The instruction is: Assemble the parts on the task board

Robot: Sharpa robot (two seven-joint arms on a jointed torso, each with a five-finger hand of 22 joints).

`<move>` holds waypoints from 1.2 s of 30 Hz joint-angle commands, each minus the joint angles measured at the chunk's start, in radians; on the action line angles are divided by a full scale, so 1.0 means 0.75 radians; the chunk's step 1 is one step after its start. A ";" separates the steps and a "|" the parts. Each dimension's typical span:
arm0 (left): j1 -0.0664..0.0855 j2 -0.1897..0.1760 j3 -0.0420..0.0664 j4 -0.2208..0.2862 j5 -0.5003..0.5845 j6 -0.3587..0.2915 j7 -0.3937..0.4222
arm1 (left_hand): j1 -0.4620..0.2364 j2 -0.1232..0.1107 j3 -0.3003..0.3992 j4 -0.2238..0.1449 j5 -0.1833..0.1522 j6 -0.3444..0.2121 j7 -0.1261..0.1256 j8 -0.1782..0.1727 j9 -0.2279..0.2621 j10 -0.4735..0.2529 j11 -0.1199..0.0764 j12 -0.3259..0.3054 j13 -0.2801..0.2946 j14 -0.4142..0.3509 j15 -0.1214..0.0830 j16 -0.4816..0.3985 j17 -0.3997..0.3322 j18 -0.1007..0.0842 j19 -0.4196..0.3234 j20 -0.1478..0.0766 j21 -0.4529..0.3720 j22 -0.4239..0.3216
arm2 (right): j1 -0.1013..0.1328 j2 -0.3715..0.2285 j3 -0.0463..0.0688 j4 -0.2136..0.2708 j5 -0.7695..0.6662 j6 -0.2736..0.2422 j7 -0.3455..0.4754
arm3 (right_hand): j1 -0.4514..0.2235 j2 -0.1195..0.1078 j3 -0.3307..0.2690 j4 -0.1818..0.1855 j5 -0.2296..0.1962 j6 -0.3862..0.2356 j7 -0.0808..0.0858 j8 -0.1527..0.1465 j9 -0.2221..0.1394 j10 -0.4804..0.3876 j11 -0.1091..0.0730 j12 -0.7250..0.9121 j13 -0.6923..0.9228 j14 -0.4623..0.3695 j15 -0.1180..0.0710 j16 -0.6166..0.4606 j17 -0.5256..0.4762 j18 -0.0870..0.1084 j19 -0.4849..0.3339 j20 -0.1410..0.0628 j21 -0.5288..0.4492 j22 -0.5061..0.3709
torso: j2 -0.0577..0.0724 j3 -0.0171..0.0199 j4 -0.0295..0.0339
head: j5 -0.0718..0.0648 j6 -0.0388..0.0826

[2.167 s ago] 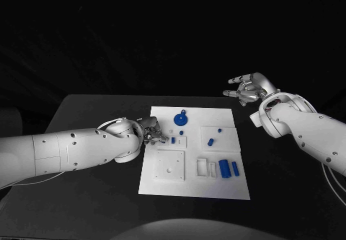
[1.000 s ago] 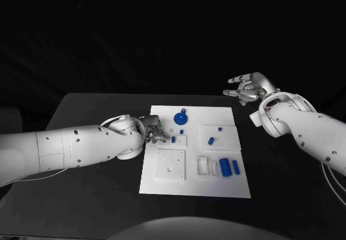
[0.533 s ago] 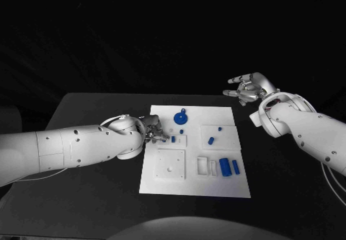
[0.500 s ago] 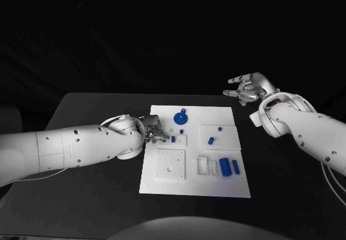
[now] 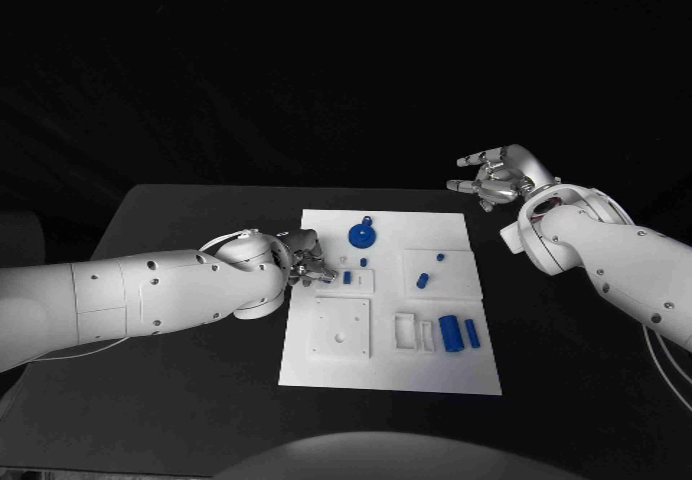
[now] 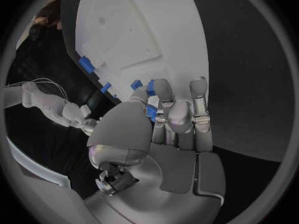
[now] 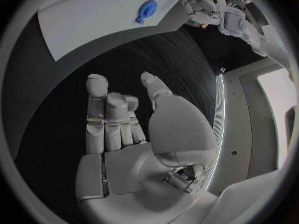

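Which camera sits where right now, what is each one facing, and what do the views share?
Head: above, looking down at the task board; both arms enter, left hand at its edge.
Left wrist: behind the left hand, facing the board; fingers pinch a blue part.
Right wrist: behind the right hand, held over the table.
Shared: the white task board.

A plain white task board [image 5: 389, 375] lies on a black table [image 5: 188, 400]. Small bright blue parts dot the board: a round blue disc [image 5: 361, 237] toward twelve o'clock, and two blue cylinders [image 5: 460, 332] toward four o'clock. Both arms are glossy white. The left hand [image 5: 303, 262] and the right hand [image 5: 493, 175] are silver-grey metal. A speck of blue, perhaps a small part [image 6: 151, 113], shows between the left fingers [image 6: 198, 109].
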 commanded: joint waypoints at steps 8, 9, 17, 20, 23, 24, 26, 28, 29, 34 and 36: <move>-0.009 0.002 -0.005 0.014 -0.017 0.012 -0.025 | 0.007 0.006 0.123 -0.118 0.004 0.036 -0.024 0.002 -0.002 0.058 -0.014 -0.001 -0.003 0.013 -0.002 -0.008 0.003 0.027 0.001 0.011 0.009 0.023 | -0.004 0.002 0.001 -0.002 -0.007 0.015 0.012 | -0.019 -0.002 -0.003 0.014 0.013 0.008 -0.004 0.002 0.002 0.001 -0.005 -0.002 -0.001 0.001 0.000 -0.006 -0.002 0.020 0.049 0.006 -0.006 0.061 | 0.000 0.0006 -0.0009 | 0.000 -0.004; -0.009 0.002 -0.005 0.014 -0.016 0.012 -0.025 | 0.007 0.006 0.123 -0.118 0.004 0.036 -0.024 0.002 -0.002 0.058 -0.014 -0.001 -0.003 0.013 -0.002 -0.008 0.003 0.027 0.001 0.011 0.009 0.023 | -0.005 0.003 0.001 -0.003 -0.006 0.015 0.013 | -0.019 -0.002 -0.003 0.014 0.013 0.008 -0.004 0.002 0.002 0.001 -0.005 -0.002 -0.001 0.001 0.000 -0.006 -0.002 0.020 0.049 0.006 -0.006 0.061 | 0.000 0.0011 -0.0009 | 0.000 -0.004; -0.010 0.004 -0.005 0.016 -0.006 -0.002 -0.023 | -0.013 -0.007 0.106 -0.104 0.004 0.057 -0.032 0.008 -0.008 0.062 -0.017 0.004 -0.006 0.020 -0.004 -0.009 0.010 0.030 0.005 0.015 0.010 0.022 | -0.008 0.004 0.001 -0.004 -0.005 0.015 0.014 | -0.023 -0.002 -0.004 0.020 0.024 0.006 -0.004 0.001 0.002 -0.001 -0.006 -0.004 -0.003 0.001 0.000 -0.007 -0.002 0.020 0.049 0.006 -0.010 0.060 | 0.000 0.0019 -0.0010 | 0.001 -0.006; -0.010 0.005 -0.005 0.017 -0.004 -0.006 -0.022 | -0.012 -0.012 0.097 -0.088 0.004 0.061 -0.034 0.014 0.001 0.062 -0.018 0.009 -0.010 0.025 -0.005 -0.011 0.014 0.037 0.007 0.020 0.011 0.022 | -0.008 0.004 0.001 -0.005 -0.004 0.016 0.014 | -0.024 -0.002 -0.004 0.022 0.027 0.006 -0.004 0.001 0.002 -0.001 -0.005 -0.004 -0.003 0.001 0.000 -0.008 -0.002 0.020 0.049 0.006 -0.008 0.061 | 0.000 0.0015 -0.0022 | 0.001 -0.007; -0.011 0.005 -0.005 0.017 -0.003 -0.008 -0.021 | -0.003 -0.019 0.089 -0.069 0.003 0.066 -0.036 0.013 0.002 0.062 -0.019 0.014 -0.017 0.029 -0.005 -0.013 0.021 0.048 0.009 0.031 0.015 0.024 | -0.009 0.004 0.001 -0.005 -0.003 0.016 0.014 | -0.025 -0.002 -0.004 0.023 0.030 0.007 -0.004 0.002 0.002 0.000 -0.005 -0.003 -0.002 0.002 0.000 -0.007 -0.002 0.020 0.049 0.006 -0.010 0.060 | 0.000 0.0014 -0.0020 | 0.001 -0.007; -0.011 0.005 -0.005 0.016 -0.003 -0.009 -0.021 | -0.004 -0.021 0.087 -0.068 0.003 0.067 -0.036 0.014 0.003 0.062 -0.019 0.014 -0.017 0.029 -0.004 -0.013 0.021 0.048 0.008 0.031 0.015 0.023 | -0.009 0.004 0.001 -0.006 -0.003 0.015 0.014 | -0.025 -0.002 -0.004 0.023 0.030 0.007 -0.004 0.002 0.002 0.000 -0.005 -0.003 -0.002 0.002 0.000 -0.007 -0.002 0.020 0.049 0.006 -0.010 0.060 | 0.000 0.0015 -0.0018 | 0.001 -0.008; -0.011 0.005 -0.005 0.016 -0.002 -0.010 -0.020 | -0.006 -0.024 0.084 -0.063 0.003 0.069 -0.038 0.016 0.005 0.063 -0.019 0.015 -0.018 0.030 -0.004 -0.012 0.023 0.049 0.009 0.032 0.015 0.023 | -0.009 0.003 0.001 -0.006 -0.003 0.016 0.014 | -0.026 -0.003 -0.004 0.024 0.033 0.006 -0.004 0.001 0.002 -0.001 -0.005 -0.004 -0.003 0.001 0.000 -0.008 -0.003 0.020 0.049 0.006 -0.010 0.060 | 0.000 0.0018 -0.0016 | 0.000 -0.008; -0.011 0.005 -0.005 0.014 -0.001 -0.010 -0.021 | -0.009 -0.029 0.079 -0.057 0.003 0.071 -0.039 0.018 0.009 0.063 -0.020 0.017 -0.019 0.031 -0.005 -0.012 0.025 0.050 0.010 0.033 0.015 0.022 | -0.009 0.004 0.001 -0.006 -0.003 0.016 0.015 | -0.026 -0.003 -0.004 0.024 0.033 0.006 -0.004 0.001 0.002 -0.001 -0.005 -0.004 -0.003 0.001 0.000 -0.008 -0.003 0.020 0.049 0.006 -0.010 0.060 | 0.000 0.0019 -0.0011 | -0.001 -0.009; -0.011 0.004 -0.005 0.014 -0.001 -0.010 -0.021 | -0.006 -0.034 0.074 -0.047 0.003 0.071 -0.040 0.018 0.013 0.063 -0.021 0.019 -0.021 0.032 -0.005 -0.013 0.027 0.053 0.011 0.035 0.016 0.022 | -0.009 0.004 0.001 -0.006 -0.003 0.016 0.015 | -0.026 -0.003 -0.004 0.024 0.033 0.006 -0.004 0.001 0.002 -0.001 -0.005 -0.004 -0.003 0.001 0.000 -0.008 -0.003 0.020 0.049 0.006 -0.010 0.060 | 0.000 0.0019 -0.0010 | -0.002 -0.009; -0.011 0.004 -0.005 0.012 0.001 -0.011 -0.023 | 0.000 -0.054 0.057 -0.007 0.005 0.076 -0.042 0.016 0.017 0.064 -0.022 0.022 -0.026 0.035 -0.004 -0.015 0.030 0.054 0.011 0.036 0.017 0.022 | -0.010 0.005 0.001 -0.007 -0.002 0.016 0.015 | -0.026 -0.003 -0.004 0.024 0.033 0.006 -0.004 0.001 0.002 -0.001 -0.005 -0.004 -0.003 0.001 0.000 -0.008 -0.003 0.020 0.049 0.006 -0.010 0.060 | 0.001 0.0013 -0.0005 | -0.001 -0.011; -0.011 0.004 -0.005 0.012 0.001 -0.012 -0.023 | -0.001 -0.059 0.052 0.001 0.003 0.076 -0.044 0.015 0.018 0.063 -0.022 0.022 -0.027 0.035 -0.006 -0.015 0.031 0.054 0.011 0.037 0.017 0.022 | -0.010 0.005 0.001 -0.007 -0.002 0.015 0.015 | -0.026 -0.003 -0.004 0.024 0.033 0.006 -0.004 0.001 0.002 -0.001 -0.005 -0.004 -0.003 0.001 0.000 -0.008 -0.003 0.020 0.049 0.006 -0.010 0.060 | 0.000 0.0011 -0.0006 | -0.002 -0.011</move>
